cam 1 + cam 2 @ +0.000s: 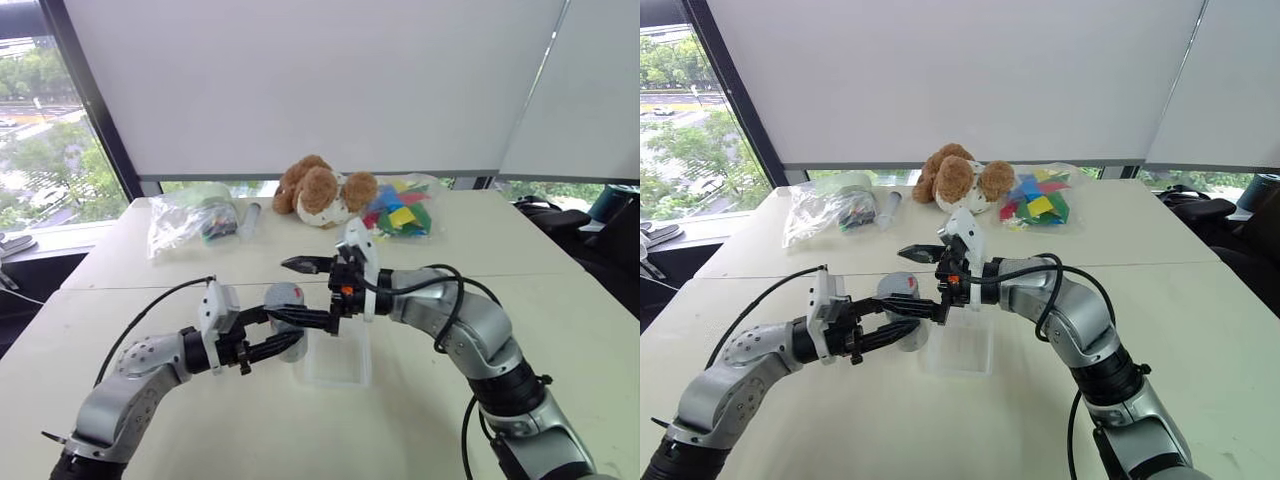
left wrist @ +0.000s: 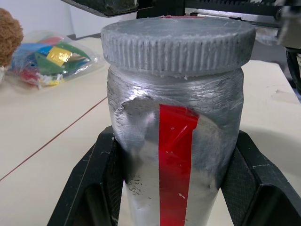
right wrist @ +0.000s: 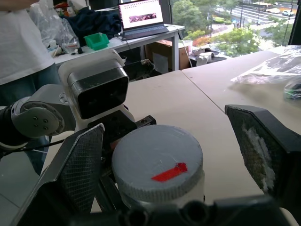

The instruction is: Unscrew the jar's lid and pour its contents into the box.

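Left gripper (image 1: 285, 333) clamps jar (image 2: 174, 155), looks rigid, slick; right gripper (image 3: 174, 155) spread wide: pinch lid (image 3: 157, 162) on ribbed rim.

The left gripper (image 1: 908, 322) clamps the jar (image 1: 902, 308) above the box (image 1: 960, 352), the right gripper (image 1: 922, 280) spread over the lid (image 1: 899, 287)

Grey jar (image 2: 174, 155) upright, lid (image 3: 157, 162) on, above clear box (image 1: 338, 362)
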### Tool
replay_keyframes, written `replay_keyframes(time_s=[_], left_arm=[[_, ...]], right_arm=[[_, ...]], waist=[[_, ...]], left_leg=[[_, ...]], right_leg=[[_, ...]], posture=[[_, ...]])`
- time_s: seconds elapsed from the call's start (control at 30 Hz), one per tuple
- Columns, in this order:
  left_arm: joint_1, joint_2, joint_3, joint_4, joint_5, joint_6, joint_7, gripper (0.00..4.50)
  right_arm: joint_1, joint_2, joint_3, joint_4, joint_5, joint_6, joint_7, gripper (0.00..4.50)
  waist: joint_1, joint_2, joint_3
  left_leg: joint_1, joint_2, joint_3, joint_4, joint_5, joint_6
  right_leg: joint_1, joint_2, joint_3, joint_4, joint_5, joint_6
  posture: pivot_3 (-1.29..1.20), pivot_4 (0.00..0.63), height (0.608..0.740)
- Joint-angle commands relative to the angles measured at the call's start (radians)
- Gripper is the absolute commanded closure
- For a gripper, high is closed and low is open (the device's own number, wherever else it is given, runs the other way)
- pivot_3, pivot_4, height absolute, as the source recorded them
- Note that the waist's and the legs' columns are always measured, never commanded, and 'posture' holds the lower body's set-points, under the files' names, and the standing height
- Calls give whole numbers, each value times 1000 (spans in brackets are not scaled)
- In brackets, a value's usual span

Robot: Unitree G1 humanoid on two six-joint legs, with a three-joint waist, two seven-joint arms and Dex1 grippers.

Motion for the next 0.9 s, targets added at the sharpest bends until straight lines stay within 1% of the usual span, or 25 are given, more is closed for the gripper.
replay_keyframes(time_s=[0.03,0.07,0.1,0.13,0.17,0.2,0.33,0.4,0.47,0.57,0.67,0.73,0.87,0.9], left_arm=[[0,-10,0,-43,10,-30,-5,2377],[0,-12,-1,-42,14,-32,-6,2377],[0,-15,-2,-42,16,-33,-5,2377],[0,-17,-2,-43,19,-34,-5,2377],[-1,-19,-3,-43,21,-35,-5,2377],[-3,-22,-3,-44,22,-35,-4,2377],[-10,-27,-3,-45,22,-37,-8,2377],[-17,-26,-1,-45,12,-39,-26,2377],[-22,-24,1,-44,3,-40,-46,2377],[-44,-3,-9,-49,-34,-37,-140,2377],[-64,24,-26,-57,-50,-33,-222,2377],[-74,36,-39,-62,-51,-33,-263,2377],[-81,37,-47,-71,-55,-34,-290,2377],[-80,34,-46,-74,-54,-35,-288,2377]], right_arm=[[-29,15,-23,-29,23,25,11,531],[-32,17,-24,-27,23,30,14,772],[-34,18,-26,-25,23,33,17,1268],[-37,18,-27,-21,23,39,23,1654],[-39,16,-28,-19,24,47,29,2168],[-39,13,-27,-15,20,46,38,2228],[-46,3,-32,0,22,44,78,2222],[-59,-14,-39,21,30,12,150,2222],[-69,-39,-36,38,35,-24,239,2222],[-102,-97,-38,87,88,-88,504,2222],[-150,-112,-22,150,73,-144,633,2222],[-177,-116,-6,188,47,-177,693,2222],[-202,-103,-6,232,17,-208,713,2222],[-202,-102,-11,230,20,-204,711,1722]], waist=[[-3,0,0],[-4,0,0],[-4,0,0],[-5,0,0],[-5,0,0],[-5,0,0],[-5,0,0],[-5,0,0],[-4,0,0],[-4,0,0],[-7,0,1],[-11,0,1],[-8,1,1],[-7,1,1]], left_leg=[[0,0,0,0,0,0],[0,0,0,0,0,0],[0,0,0,0,0,0],[0,0,0,0,0,0],[0,0,0,0,0,0],[0,0,0,0,0,0],[0,0,0,0,0,0],[0,0,0,0,0,0],[0,0,0,0,0,0],[0,0,0,0,0,0],[0,0,0,0,0,0],[1,1,0,0,0,0],[1,2,0,-1,0,0],[1,2,0,-1,0,0]], right_leg=[[0,0,0,0,0,0],[0,0,0,0,0,0],[0,0,0,0,1,1],[0,0,0,0,1,2],[-1,0,0,0,1,3],[-1,0,0,0,1,3],[-1,0,0,0,1,3],[-1,0,0,0,1,3],[0,0,0,0,1,3],[0,1,0,0,1,3],[0,1,0,0,1,3],[0,2,0,0,1,3],[0,2,0,0,2,3],[0,2,0,0,2,3]], posture=[[0,150,740],[0,150,740],[0,150,740],[0,150,740],[0,150,740],[0,150,740],[0,150,740],[0,150,740],[0,150,740],[0,150,740],[0,150,740],[0,150,740],[0,150,740],[0,150,740]])
